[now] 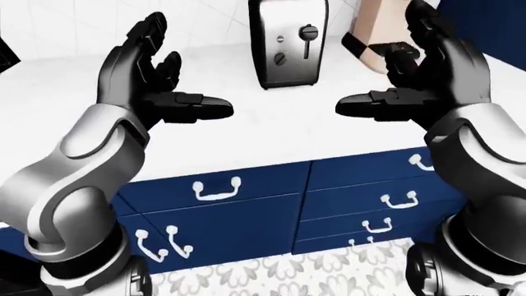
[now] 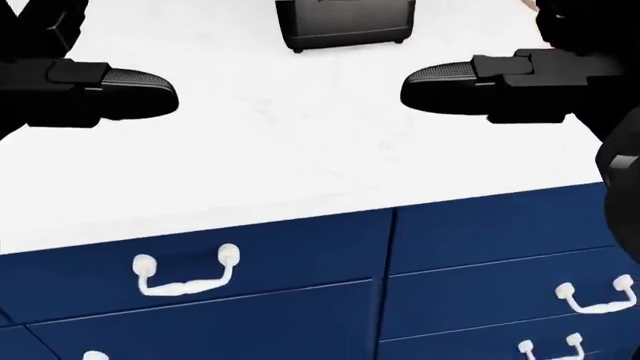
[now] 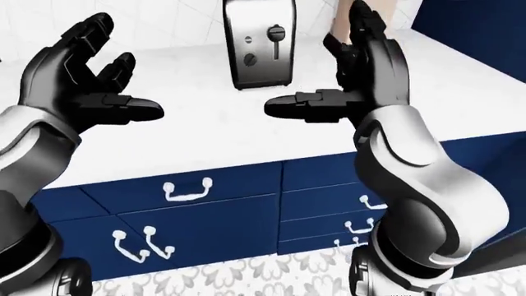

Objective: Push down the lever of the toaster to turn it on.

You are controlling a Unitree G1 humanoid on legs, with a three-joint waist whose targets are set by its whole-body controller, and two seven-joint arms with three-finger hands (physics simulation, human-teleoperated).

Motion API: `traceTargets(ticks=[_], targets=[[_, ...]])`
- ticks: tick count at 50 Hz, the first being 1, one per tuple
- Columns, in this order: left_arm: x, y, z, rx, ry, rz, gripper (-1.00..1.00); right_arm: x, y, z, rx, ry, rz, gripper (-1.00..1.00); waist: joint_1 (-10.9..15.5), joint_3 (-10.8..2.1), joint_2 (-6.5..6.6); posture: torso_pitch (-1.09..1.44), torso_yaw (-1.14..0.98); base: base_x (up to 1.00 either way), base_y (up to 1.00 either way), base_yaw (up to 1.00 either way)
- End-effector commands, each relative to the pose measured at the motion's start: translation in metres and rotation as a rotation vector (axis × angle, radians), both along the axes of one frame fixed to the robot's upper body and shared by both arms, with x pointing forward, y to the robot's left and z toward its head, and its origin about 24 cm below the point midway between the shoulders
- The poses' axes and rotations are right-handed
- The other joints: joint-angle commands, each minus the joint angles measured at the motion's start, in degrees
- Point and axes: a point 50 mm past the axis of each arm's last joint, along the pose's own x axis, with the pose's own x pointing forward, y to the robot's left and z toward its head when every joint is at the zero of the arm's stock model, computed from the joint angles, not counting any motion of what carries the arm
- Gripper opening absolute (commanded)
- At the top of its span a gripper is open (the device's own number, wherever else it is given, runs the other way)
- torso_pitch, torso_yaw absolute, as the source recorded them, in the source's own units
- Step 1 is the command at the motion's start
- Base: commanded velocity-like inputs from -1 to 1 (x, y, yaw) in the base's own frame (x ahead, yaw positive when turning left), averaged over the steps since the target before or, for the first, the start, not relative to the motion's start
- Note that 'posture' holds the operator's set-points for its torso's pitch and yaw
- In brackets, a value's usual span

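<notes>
Above the white worktop [image 1: 246, 129], both hands' fingers [image 1: 201, 102] spread empty; the right hand [image 1: 431, 74] should press the toaster [image 1: 288, 43] lever [image 1: 308, 32] straight down.

Toaster [image 1: 288, 42] on counter [image 1: 271, 132], betw. left hand [image 1: 152, 80] & right hand [image 1: 419, 77].

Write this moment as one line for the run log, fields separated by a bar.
stage: approach | toaster: upright on counter | lever: up, untouched | left hand: open, empty | right hand: open, empty

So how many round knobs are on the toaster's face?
2 on the toaster: the upper knob left of the lever, and the lower knob beneath it. Other sides are hidden.
</notes>
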Motion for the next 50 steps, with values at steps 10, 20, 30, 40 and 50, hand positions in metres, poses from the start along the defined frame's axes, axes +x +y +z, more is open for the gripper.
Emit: traceTargets(ticks=[10,20,30,40,50], targets=[[-0.0064,0.0090,0.0190,-0.018,-0.108,0.054,1.00,-0.0080,0.0065,0.0154,0.001,-0.098,0.049,1.00,-0.35,-4.01,-0.62,0.00,0.00,0.02,0.00,0.00],[-0.0080,0.0087,0.0193,-0.019,-0.108,0.054,1.00,-0.0078,0.0064,0.0146,0.001,-0.095,0.050,1.00,-0.31,-2.99,-1.24,0.00,0.00,0.15,0.01,0.00],[-0.0075,0.0090,0.0196,-0.020,-0.110,0.055,1.00,-0.0081,0.0070,0.0156,-0.003,-0.104,0.050,1.00,-0.51,-2.46,-0.14,0.00,0.00,0.07,0.00,0.00],[-0.0060,0.0087,0.0189,-0.018,-0.109,0.054,1.00,-0.0076,0.0074,0.0152,-0.004,-0.098,0.050,1.00,0.35,-3.25,-2.56,0.00,0.00,0.01,0.22,0.00],[-0.0066,0.0086,0.0187,-0.018,-0.111,0.053,1.00,-0.0089,0.0072,0.0168,-0.001,-0.108,0.053,1.00,-0.20,-2.55,3.47,0.00,0.00,0.02,0.23,0.00]])
